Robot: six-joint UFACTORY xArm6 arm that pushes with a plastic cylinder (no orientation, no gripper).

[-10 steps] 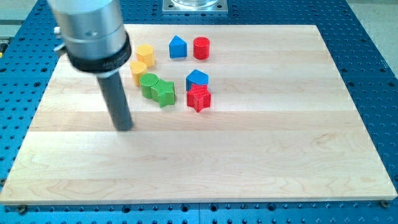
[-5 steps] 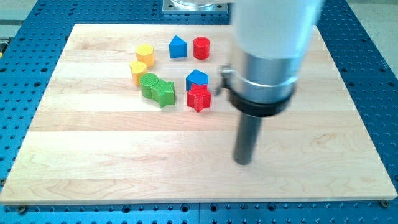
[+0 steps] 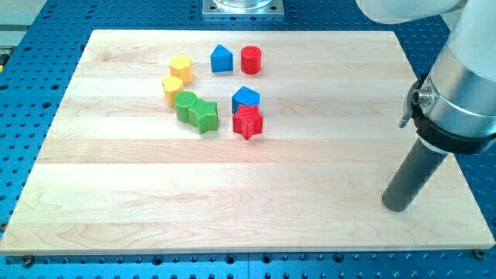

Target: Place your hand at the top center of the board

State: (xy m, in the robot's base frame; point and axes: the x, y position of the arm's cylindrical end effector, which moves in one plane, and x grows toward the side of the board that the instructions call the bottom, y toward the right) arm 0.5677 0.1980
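Note:
My tip rests on the wooden board near the view's lower right, far from all blocks. The blocks cluster at the upper left of centre: a yellow hexagon-like block, a yellow heart, a blue house-shaped block, a red cylinder, a green cylinder touching a green star, a blue block and a red star just below it.
The board lies on a blue perforated table. A metal mount plate sits at the view's top centre beyond the board's edge. The arm's silver body covers the right edge.
My tip has swept from the board's left side across the lower middle to the lower right. No block has moved.

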